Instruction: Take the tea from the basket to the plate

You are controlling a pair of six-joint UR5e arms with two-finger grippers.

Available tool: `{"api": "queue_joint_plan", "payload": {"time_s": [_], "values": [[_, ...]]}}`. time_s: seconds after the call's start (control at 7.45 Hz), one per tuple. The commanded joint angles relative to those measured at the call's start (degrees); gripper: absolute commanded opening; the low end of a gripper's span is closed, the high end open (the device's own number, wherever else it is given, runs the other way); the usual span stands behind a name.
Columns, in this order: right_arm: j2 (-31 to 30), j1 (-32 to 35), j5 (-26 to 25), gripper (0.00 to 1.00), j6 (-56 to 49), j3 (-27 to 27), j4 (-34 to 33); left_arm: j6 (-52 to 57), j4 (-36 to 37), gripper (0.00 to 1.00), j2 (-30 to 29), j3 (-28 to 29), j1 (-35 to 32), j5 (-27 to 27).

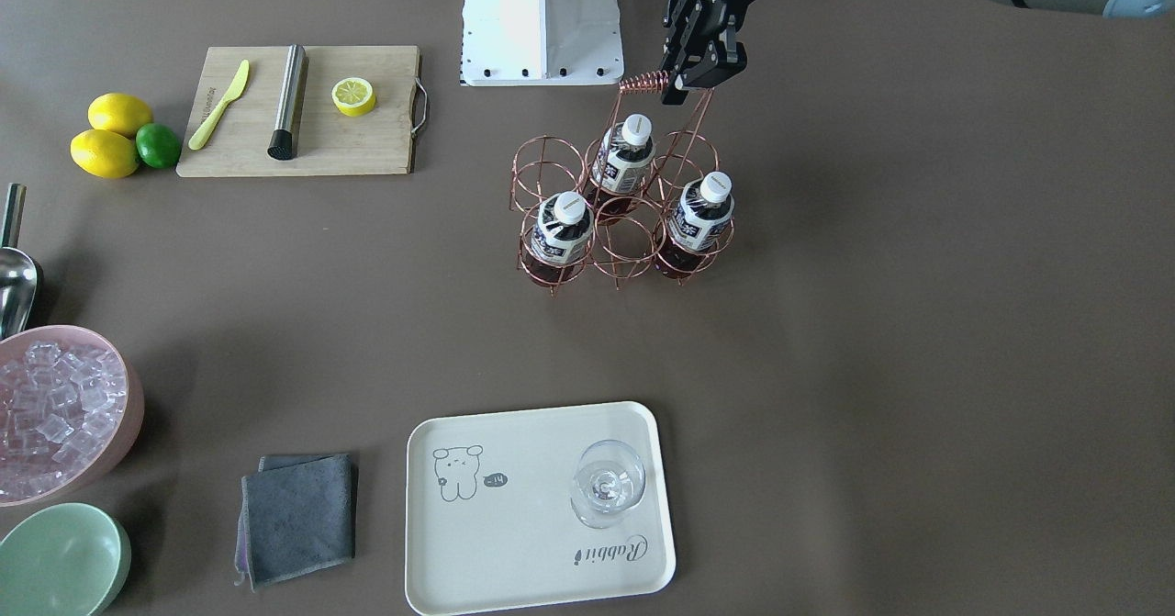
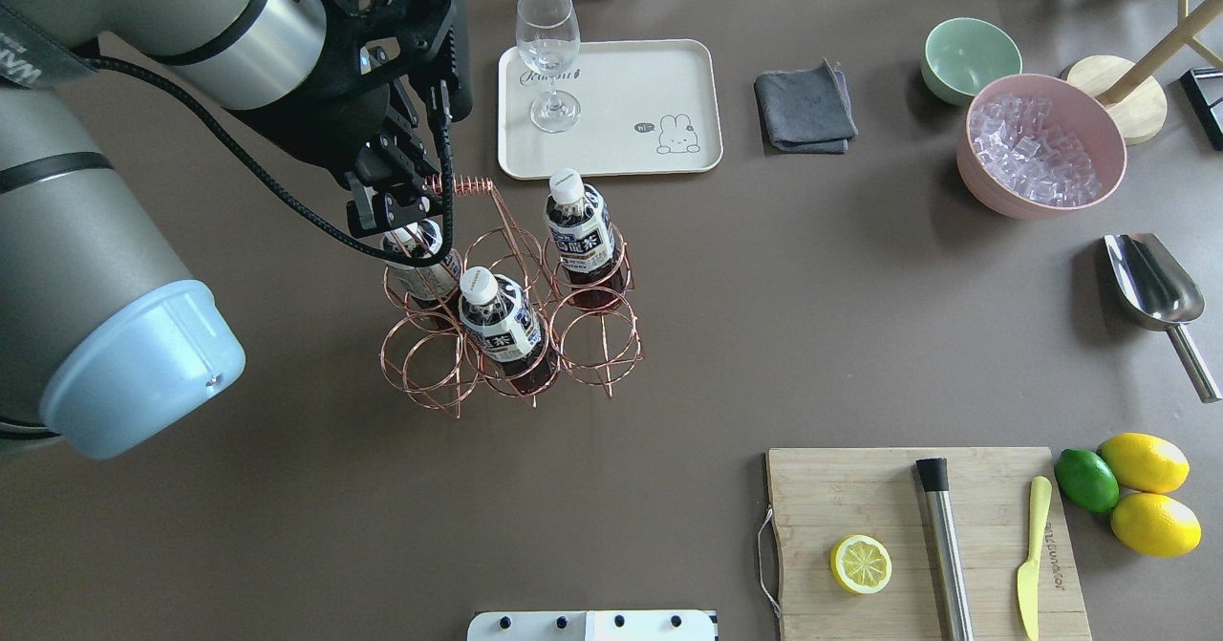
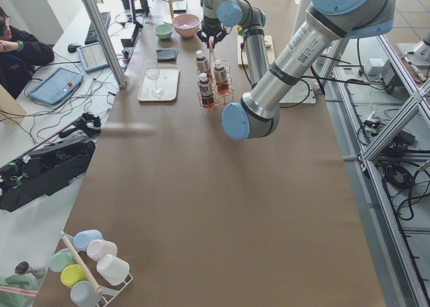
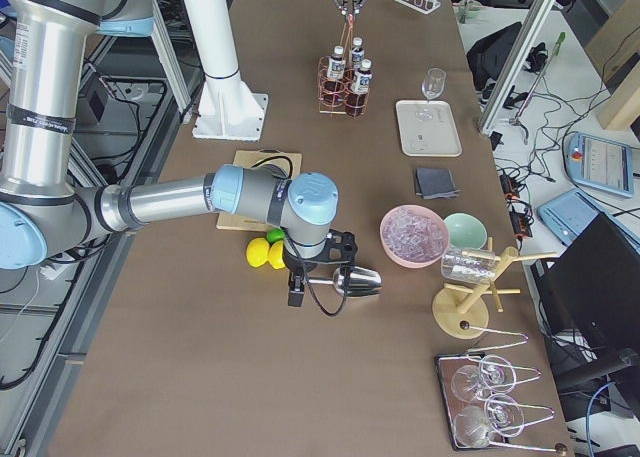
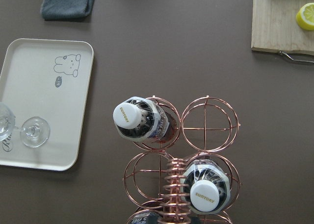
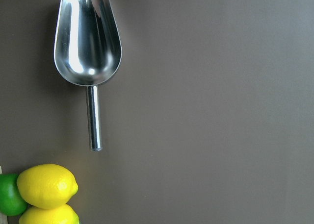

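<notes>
Distant side views, basket (image 3: pixel 212 97) perhaps common.

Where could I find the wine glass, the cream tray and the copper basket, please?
wine glass (image 2: pixel 547 39): overhead exterior view, on its bowl.
cream tray (image 2: pixel 631 87): overhead exterior view, on its bare middle.
copper basket (image 1: pixel 640 84): front-facing view, on its coiled handle top.

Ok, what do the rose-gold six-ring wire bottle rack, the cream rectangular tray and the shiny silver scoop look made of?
Rose-gold wire bottle rack: thin metal wire, likely copper-plated, going by the bright glints and coiled handle.
Cream rectangular tray: matte, probably plastic or melamine, with a moulded rounded rim and a printed rabbit.
Silver scoop: polished metal, probably stainless steel, with mirror-like reflections.
</notes>
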Motion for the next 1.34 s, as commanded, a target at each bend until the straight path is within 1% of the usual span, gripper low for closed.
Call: {"api": "queue_joint_plan", "payload": {"time_s": [0.0,0.13,0.27,0.4,0.67,0.81,0.94,1.21], "values": [[0.0,3.3,0.6,1.0,0.8,-1.1,0.0,-0.3,0.1,0.0,-1.2,0.6,3.2,3.2],[0.1,3.7,1.4,1.0,0.5,-0.9,0.3,-0.5,0.2,0.0,-1.8,0.6,4.5,4.5],[2.4,-0.6,0.3,1.0,-0.2,-2.6,2.8,-1.6,0.3,0.0,-2.6,0.6,4.6,4.5],[2.4,-0.7,-0.3,1.0,-0.1,-3.0,5.5,-1.9,0.3,0.0,-2.9,0.7,4.7,4.5],[2.6,-0.8,0.6,1.0,0.6,-2.9,6.0,-2.8,0.2,0.0,-3.7,1.5,5.7,4.5],[2.6,-0.8,3.2,1.0,1.2,-3.6,5.5,-4.7,0.2,0.0,-5.7,2.6,6.8,4.5],[2.6,-0.9,6.8,1.0,4.5,-3.7,5.7,-7.1,0.3,0.0,-6.7,3.2,8.5,4.6],[2.7,-2.9,7.7,1.0,7.8,-3.7,5.7,-7.8,0.2,0.0,-7.5,3.5,10.2,6.7]]}}
